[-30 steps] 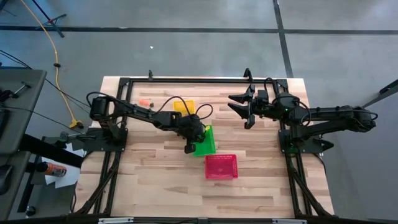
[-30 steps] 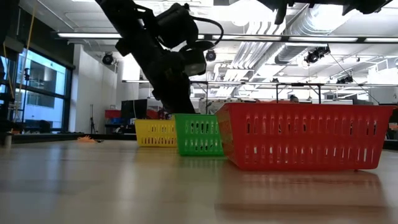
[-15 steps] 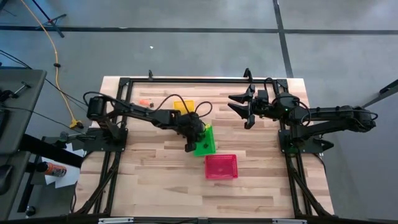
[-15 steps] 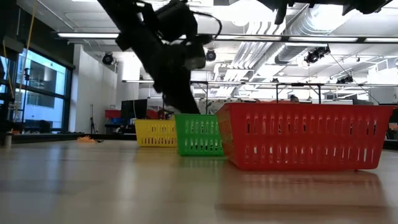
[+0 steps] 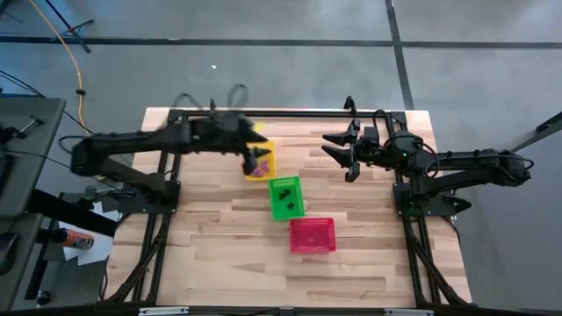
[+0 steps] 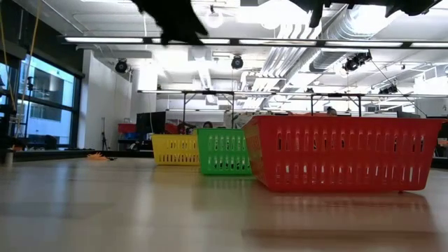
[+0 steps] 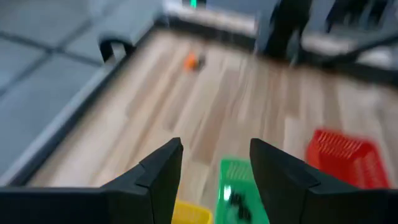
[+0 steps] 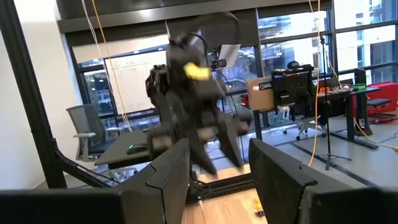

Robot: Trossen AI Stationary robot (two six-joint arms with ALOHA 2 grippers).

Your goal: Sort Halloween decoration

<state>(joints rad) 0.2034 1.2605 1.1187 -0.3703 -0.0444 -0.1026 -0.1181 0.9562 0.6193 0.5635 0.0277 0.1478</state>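
Observation:
Three mesh baskets stand in a slanting row on the wooden table: yellow (image 5: 264, 167), green (image 5: 285, 197) and red (image 5: 312, 235). Black trinkets (image 5: 283, 205) of the Halloween decoration lie on the green basket's floor, also seen in the left wrist view (image 7: 236, 198). An orange trinket (image 7: 191, 61) lies on the table near the far left corner. My left gripper (image 5: 257, 161) hangs open, high over the yellow basket, with nothing between its fingers (image 7: 163, 167). My right gripper (image 5: 327, 145) waits open in the air at the far right.
A black metal frame (image 5: 263, 113) runs along the table's far edge and down both sides. Bare wood lies in front of the baskets, toward the near edge. In the low view the red basket (image 6: 343, 161) stands nearest, with the green (image 6: 224, 150) and yellow (image 6: 175, 149) ones behind it.
My left gripper has risen from the near left edge of the green basket and drawn back toward the table's far left, tipping up closer to level. It now hangs over the yellow basket. The black trinkets in the green basket now show uncovered.

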